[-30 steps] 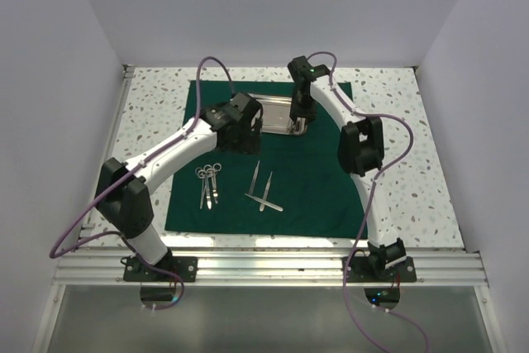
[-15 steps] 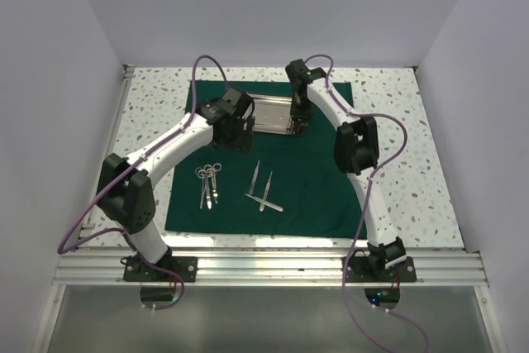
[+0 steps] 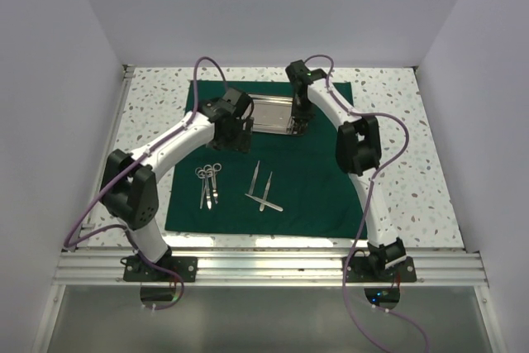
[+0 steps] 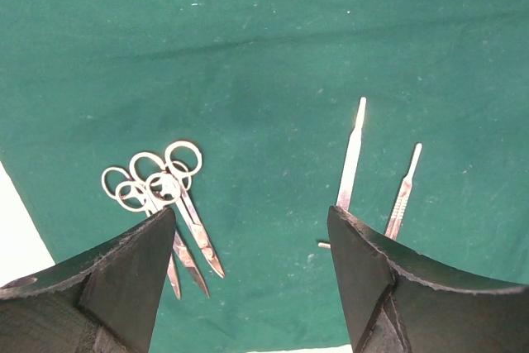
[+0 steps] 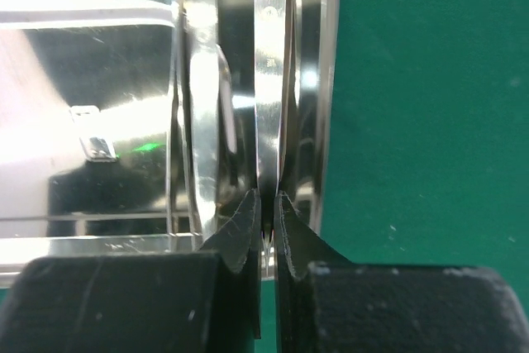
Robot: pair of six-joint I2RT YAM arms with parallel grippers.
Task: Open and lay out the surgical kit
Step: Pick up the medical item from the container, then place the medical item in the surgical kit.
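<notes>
Shows a pale tabletop (image 3: 397, 196) flecked with grey and dark specks, visible along its left, right and far margins. Stands boxed in by plain white walls: a left wall (image 3: 50, 80), a back wall (image 3: 273, 6) and a right wall (image 3: 488, 80), all meeting the table's edges. Carries a ribbed aluminium rail (image 3: 273, 269) across the near edge. Drops below that to a smooth grey panel (image 3: 264, 320). Peeks into the left wrist view as a white sliver at the lower left.
</notes>
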